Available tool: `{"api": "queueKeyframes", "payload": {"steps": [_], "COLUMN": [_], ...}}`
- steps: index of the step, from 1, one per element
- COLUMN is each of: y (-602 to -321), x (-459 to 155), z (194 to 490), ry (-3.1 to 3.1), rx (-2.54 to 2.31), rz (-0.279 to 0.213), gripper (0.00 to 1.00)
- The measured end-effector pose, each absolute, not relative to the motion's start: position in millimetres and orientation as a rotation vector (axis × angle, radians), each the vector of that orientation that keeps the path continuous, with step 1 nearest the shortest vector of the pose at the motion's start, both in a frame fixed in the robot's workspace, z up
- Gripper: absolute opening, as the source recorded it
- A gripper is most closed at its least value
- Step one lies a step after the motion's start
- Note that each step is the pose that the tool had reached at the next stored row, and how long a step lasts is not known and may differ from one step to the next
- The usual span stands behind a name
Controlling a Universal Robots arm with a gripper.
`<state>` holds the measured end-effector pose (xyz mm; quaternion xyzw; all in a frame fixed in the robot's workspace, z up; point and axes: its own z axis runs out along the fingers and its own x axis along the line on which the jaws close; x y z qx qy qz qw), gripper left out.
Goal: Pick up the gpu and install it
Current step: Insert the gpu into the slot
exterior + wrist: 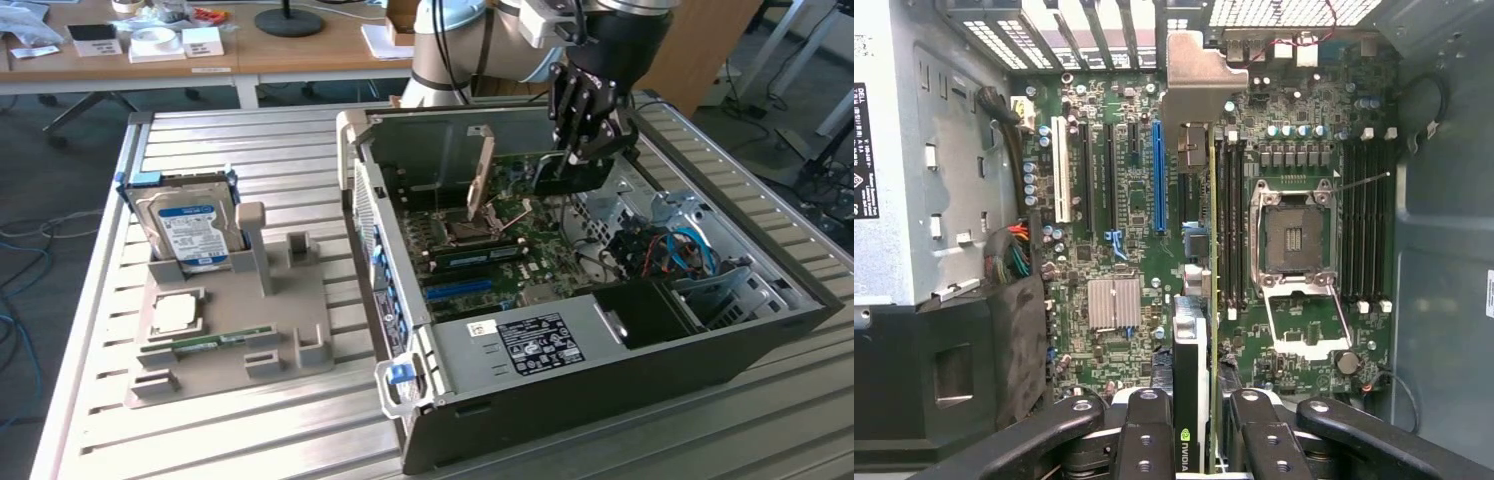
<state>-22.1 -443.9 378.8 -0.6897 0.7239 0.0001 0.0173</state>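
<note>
Fingers (1144,425) clamp the gpu (1191,350) edge-on at centre frame above the motherboard (1079,350), so its edge faces the slots (1158,175).

Bright, even room light washes the slatted metal table (267,430) pale, with glare toward the exterior view's left. The open computer case (561,400) holds deep shadow in its drive bay. Wrist view: the motherboard (1124,200) is evenly lit, the gpu (1191,350) dark, its edge catching light
</note>
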Motion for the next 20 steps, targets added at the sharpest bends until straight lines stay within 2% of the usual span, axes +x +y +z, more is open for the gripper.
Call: {"api": "queueKeyframes", "payload": {"steps": [20], "y": [-443.9], "x": [-26.0], "z": [367.9], "ry": [2.26], "rx": [-2.153], "rz": [0.015], "gripper": [0.27]}}
